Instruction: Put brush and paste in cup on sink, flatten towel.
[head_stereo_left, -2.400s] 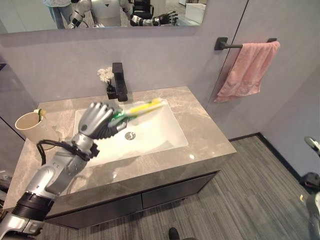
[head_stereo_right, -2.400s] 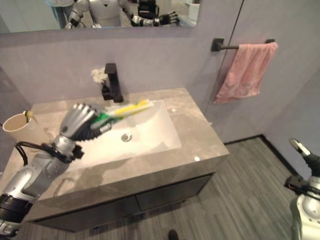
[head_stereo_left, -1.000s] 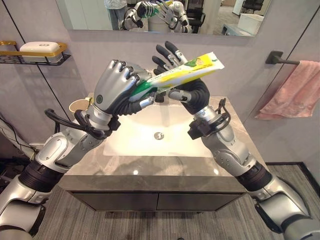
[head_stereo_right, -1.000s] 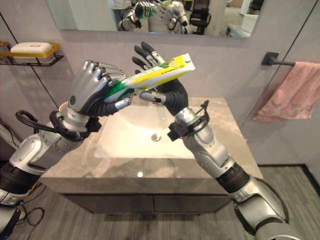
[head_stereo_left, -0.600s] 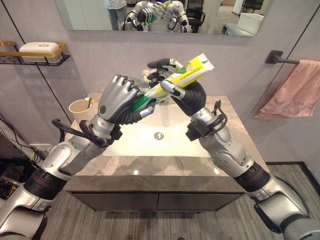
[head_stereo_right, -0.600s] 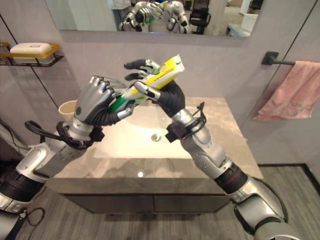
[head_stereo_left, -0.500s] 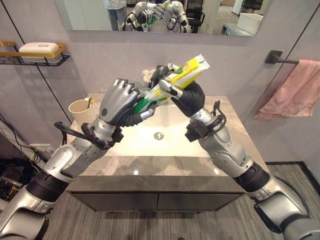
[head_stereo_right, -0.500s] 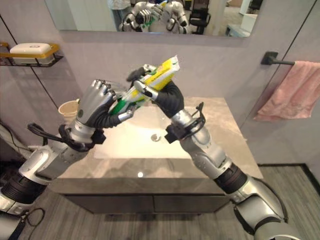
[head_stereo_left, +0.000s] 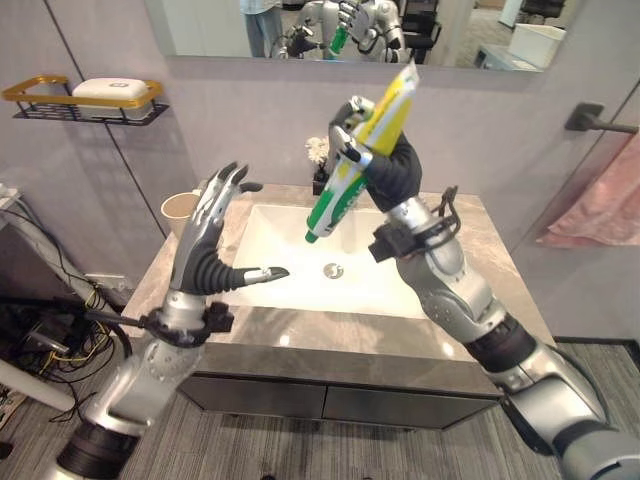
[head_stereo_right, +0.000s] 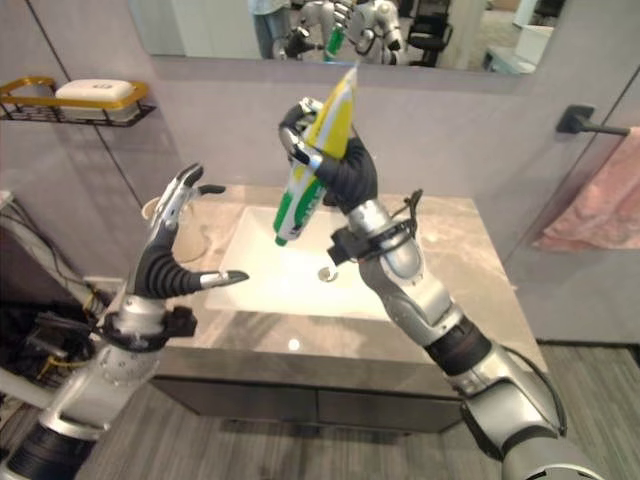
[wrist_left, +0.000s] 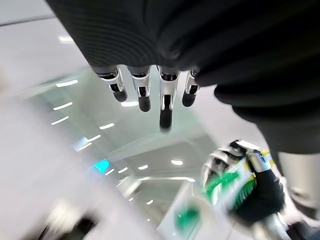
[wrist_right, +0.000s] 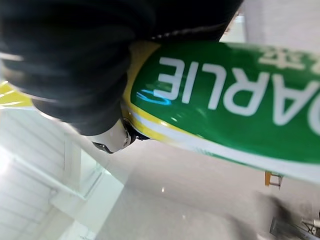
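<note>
While the right hand (head_stereo_left: 385, 165) curls around a yellow-and-green toothpaste tube (head_stereo_left: 362, 160), it holds the tube tilted, cap end down, high above the white rectangular sink basin (head_stereo_left: 285, 262). At the left, the left hand (head_stereo_left: 210, 245) hangs empty with fingers spread straight, near the beige cup (head_stereo_left: 179, 212) on the grey stone counter (head_stereo_left: 480, 262); a pink towel (head_stereo_left: 600, 205) hangs at the far right.

bright, even light; wrist views blurred

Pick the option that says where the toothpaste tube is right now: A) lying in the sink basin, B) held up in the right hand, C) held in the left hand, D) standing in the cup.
B: the right hand has its fingers curled round the toothpaste tube above the sink, while the left hand is open and empty.
</note>
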